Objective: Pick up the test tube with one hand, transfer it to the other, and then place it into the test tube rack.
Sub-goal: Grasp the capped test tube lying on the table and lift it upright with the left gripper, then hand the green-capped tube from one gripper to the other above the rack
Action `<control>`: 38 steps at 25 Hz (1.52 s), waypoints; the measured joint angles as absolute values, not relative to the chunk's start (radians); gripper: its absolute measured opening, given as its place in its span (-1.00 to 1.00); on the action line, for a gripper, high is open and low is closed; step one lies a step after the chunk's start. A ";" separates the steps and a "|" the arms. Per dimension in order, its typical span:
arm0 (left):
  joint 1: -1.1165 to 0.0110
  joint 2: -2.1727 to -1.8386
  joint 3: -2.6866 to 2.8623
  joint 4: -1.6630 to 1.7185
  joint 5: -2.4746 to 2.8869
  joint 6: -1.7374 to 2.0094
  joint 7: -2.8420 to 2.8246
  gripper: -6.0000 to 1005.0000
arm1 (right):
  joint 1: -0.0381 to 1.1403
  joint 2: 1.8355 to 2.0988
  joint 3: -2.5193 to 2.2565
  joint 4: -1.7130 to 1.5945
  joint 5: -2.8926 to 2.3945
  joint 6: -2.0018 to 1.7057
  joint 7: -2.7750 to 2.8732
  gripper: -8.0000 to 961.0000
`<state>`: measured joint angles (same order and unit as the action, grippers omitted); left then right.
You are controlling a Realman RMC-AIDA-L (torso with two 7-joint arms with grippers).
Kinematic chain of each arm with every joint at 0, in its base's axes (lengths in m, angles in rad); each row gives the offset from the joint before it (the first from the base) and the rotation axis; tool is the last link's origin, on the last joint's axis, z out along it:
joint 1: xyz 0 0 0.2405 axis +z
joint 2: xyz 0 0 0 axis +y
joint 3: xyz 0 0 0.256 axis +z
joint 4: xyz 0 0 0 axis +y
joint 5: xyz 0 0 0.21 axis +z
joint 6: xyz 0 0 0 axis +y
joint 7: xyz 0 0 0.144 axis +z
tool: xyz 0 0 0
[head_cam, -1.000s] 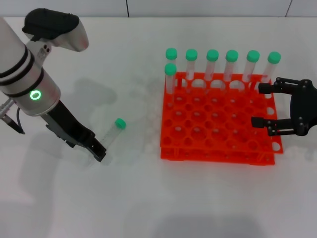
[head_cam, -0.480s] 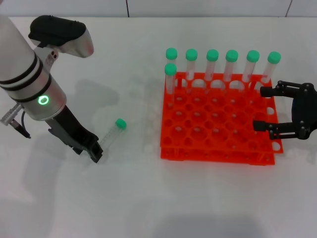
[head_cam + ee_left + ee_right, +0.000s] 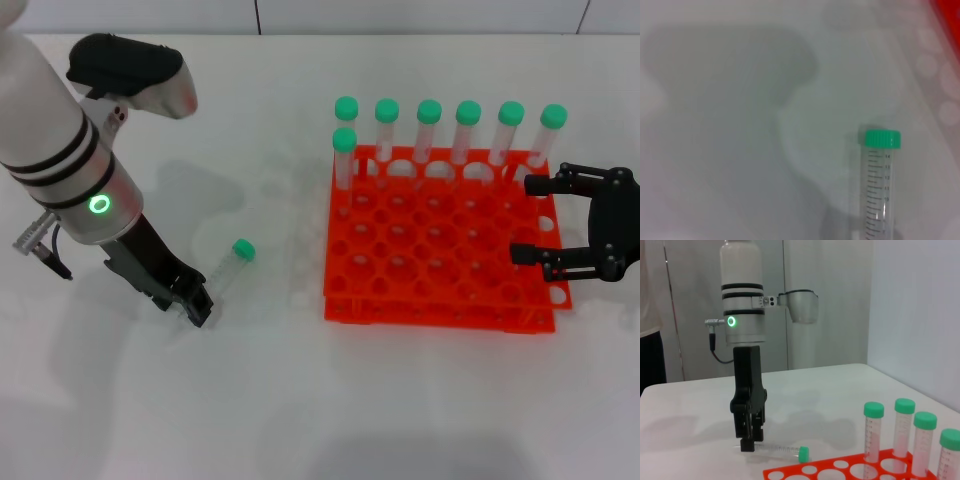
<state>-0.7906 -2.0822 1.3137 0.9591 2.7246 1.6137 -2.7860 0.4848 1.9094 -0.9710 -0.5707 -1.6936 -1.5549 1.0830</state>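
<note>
The left wrist view shows none of its own gripper: only the test tube, lying on the white table, its green cap and printed scale sharp, its closed end cut off at the frame edge. A sliver of the orange-red test tube rack clips one corner.

In the head view the left gripper points down at the clear end of the test tube, which lies left of the test tube rack, well apart from it. Whether the fingers stand apart or together cannot be told there. The right wrist view shows the left gripper from the side, tips at the table just over the tube's closed end, yet the finger gap stays hidden.

The right gripper hangs at the rack's right edge, fingers spread wide, holding nothing. Seven capped tubes stand upright along the rack's far side.
</note>
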 joint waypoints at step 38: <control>-0.532 -2.084 1.442 1.450 2.658 1.243 -2.673 -0.60 | 0.464 1.917 -0.906 -0.572 -1.684 -1.601 1.092 0.79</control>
<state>-0.5321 -2.0840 1.4424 1.4495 2.6580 1.2428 -2.6732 0.4641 1.9173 -0.9065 -0.5723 -1.6840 -1.6007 1.0918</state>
